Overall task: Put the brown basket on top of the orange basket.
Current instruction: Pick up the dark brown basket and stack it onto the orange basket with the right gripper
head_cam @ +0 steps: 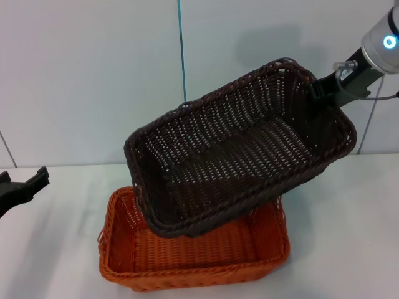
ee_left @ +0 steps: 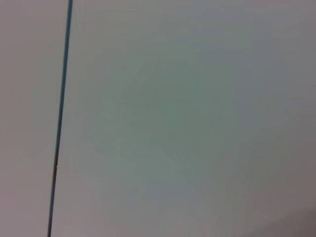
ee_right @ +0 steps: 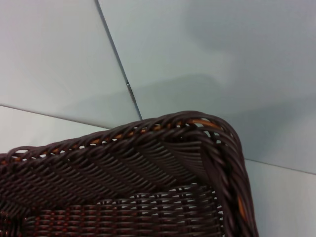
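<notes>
progress at this moment was partial. brown basket [head_cam: 240,152] was off the table [head_cam: 349,224], held in the air and tilted, its far right end raised and its near left corner dipped low over the orange basket [head_cam: 193,252]. right gripper [head_cam: 321,90] was clamped on the rim at that raised end, one finger apparently inside the wall. in the right wrist view only a rim corner of the brown basket [ee_right: 148,173] showed, with the wall panels behind it. orange basket sat flat on the table, opening up, directly beneath. whether the low corner of the brown one touched the orange rim could not be told. lift and carry appeared done. levelling, squaring the two outlines, lowering and release remained, by my judgement. left gripper [head_cam: 25,185] was parked at the left edge of the table, well apart from both baskets; whether its fingers were apart or together could not be told.
</notes>
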